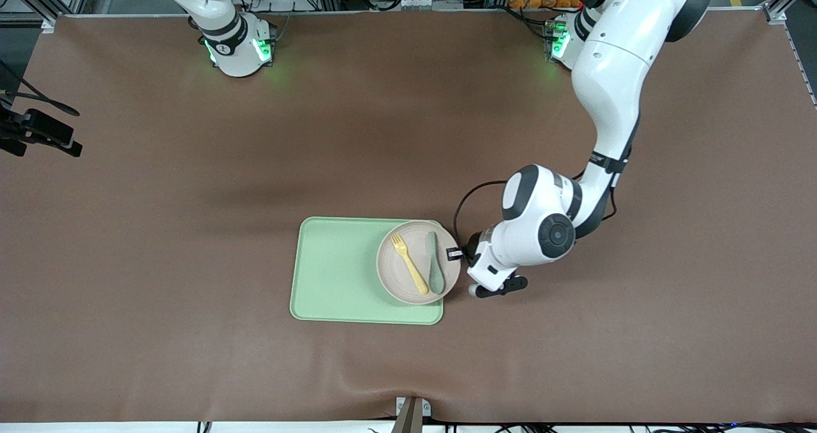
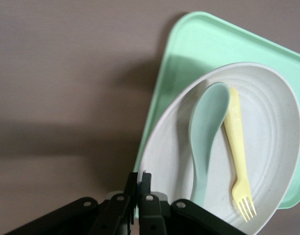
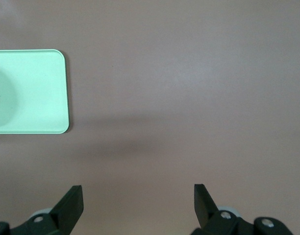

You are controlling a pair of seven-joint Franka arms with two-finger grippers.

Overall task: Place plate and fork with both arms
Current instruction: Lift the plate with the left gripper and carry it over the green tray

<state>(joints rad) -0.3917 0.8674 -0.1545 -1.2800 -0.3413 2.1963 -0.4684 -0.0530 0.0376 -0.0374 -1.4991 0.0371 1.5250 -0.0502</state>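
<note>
The pale plate [image 1: 389, 272] is held above the light green tray [image 1: 335, 270], at the tray's end toward the left arm. The yellow fork [image 1: 408, 264] and a grey-green spoon [image 1: 436, 264] lie side by side in the plate. My left gripper [image 1: 458, 254] is at the plate's rim, shut on it. In the left wrist view the left gripper [image 2: 141, 177] pinches the rim of the plate [image 2: 272, 122], with the fork [image 2: 237, 147] and spoon [image 2: 206, 132] in it. My right gripper [image 3: 137, 191] is open and empty over bare table, at the left edge of the front view.
The tray [image 2: 209, 44] lies on the brown table mat [image 1: 159, 228]. Two corners of the tray [image 3: 32, 93] show in the right wrist view. The right arm's base [image 1: 239, 46] stands at the table's back edge.
</note>
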